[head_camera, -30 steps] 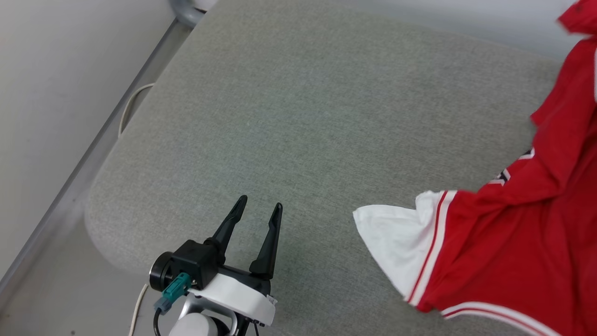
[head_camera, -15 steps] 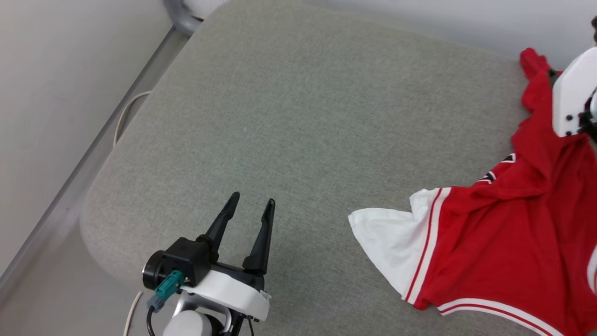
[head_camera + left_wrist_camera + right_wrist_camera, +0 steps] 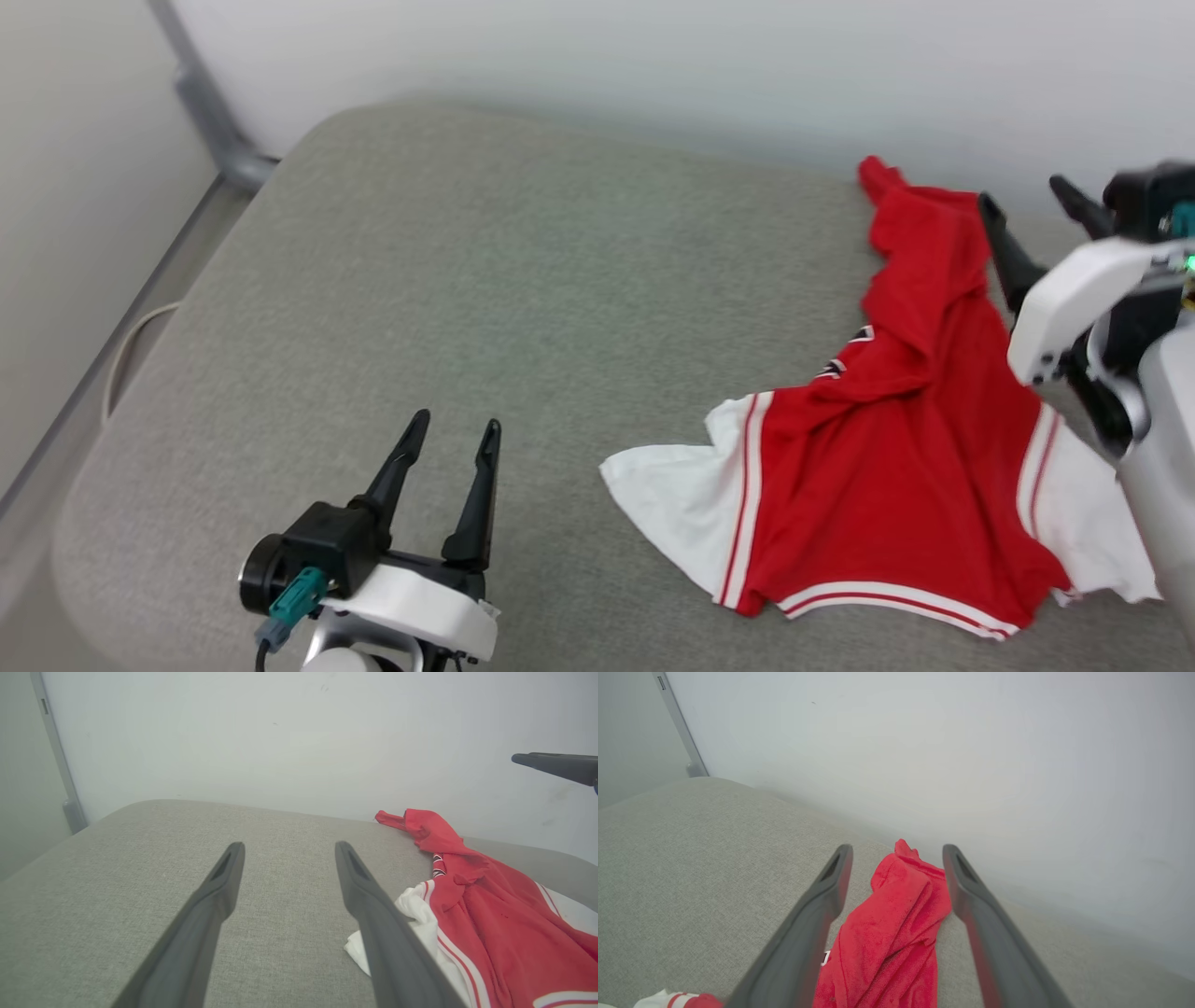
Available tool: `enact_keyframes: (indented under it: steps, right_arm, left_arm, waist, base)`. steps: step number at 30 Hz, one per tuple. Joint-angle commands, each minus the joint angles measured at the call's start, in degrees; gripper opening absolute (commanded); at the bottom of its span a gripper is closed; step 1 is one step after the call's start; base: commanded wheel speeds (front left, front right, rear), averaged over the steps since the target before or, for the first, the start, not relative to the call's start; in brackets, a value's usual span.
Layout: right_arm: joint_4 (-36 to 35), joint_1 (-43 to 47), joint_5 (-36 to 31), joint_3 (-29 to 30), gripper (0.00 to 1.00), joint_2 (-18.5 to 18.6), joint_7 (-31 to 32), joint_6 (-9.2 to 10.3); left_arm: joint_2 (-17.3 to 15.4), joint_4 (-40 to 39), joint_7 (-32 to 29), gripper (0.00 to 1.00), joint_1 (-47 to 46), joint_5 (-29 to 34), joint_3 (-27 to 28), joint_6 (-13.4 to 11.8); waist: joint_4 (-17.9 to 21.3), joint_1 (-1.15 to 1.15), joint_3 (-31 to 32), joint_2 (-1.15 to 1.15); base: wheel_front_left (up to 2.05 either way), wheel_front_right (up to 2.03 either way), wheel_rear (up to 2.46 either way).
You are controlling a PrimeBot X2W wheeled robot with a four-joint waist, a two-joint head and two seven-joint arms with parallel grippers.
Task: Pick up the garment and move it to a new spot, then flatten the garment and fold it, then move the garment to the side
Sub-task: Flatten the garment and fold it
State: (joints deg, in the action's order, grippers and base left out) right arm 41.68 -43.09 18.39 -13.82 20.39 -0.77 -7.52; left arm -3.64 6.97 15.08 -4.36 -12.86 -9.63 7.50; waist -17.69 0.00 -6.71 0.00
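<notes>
The garment (image 3: 887,439), red with white striped sleeves, lies crumpled on the right half of a grey cushion (image 3: 523,280). Its narrow red end (image 3: 896,914) stretches toward the wall. My right gripper (image 3: 1020,191) is open and hovers over that far end; in the right wrist view its gripper (image 3: 897,848) holds nothing, and the cloth lies below between the fingers. My left gripper (image 3: 454,422) stands open and empty above the cushion's front left, well left of the white sleeve (image 3: 672,495). In the left wrist view the left gripper (image 3: 289,847) points at the wall, with the garment (image 3: 486,896) to its right.
A pale wall (image 3: 653,65) runs close behind the cushion. A grey metal post (image 3: 205,121) stands at the back left, and a pale cable (image 3: 131,345) loops beside the cushion's left edge. The cushion's left and middle are bare fabric.
The head camera has swung, shifting the whole picture. My right gripper has opened and let go of the garment's upper end, which has dropped onto the cushion. The left gripper stays open.
</notes>
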Motion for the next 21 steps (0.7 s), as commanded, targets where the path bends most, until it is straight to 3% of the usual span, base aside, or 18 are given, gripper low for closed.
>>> enact_keyframes:
  steps: [1,12,21]
  right_arm:
    - [-2.0,3.0,0.4,0.0,1.00,0.4,-1.9,0.06]
    - [-15.7,19.9,-0.7,6.9,1.00,-2.9,-8.3,0.05]
    - [-30.0,34.9,-5.5,14.9,1.00,-10.1,-9.9,0.05]
  left_arm:
    - [-0.6,-0.5,0.1,1.00,0.8,0.3,0.5,-0.1]
    - [-1.3,-1.6,0.1,1.00,3.4,-0.9,2.0,-0.1]
    - [-2.4,-0.9,0.1,1.00,5.1,-2.5,1.5,-0.1]
  waist:
    - [3.1,0.00,2.4,0.00]
    - [8.9,0.00,5.4,0.00]
    - [12.3,0.00,6.1,0.00]
  base:
    - [0.00,0.00,0.00]
    - [0.00,0.00,0.00]
    - [0.00,0.00,0.00]
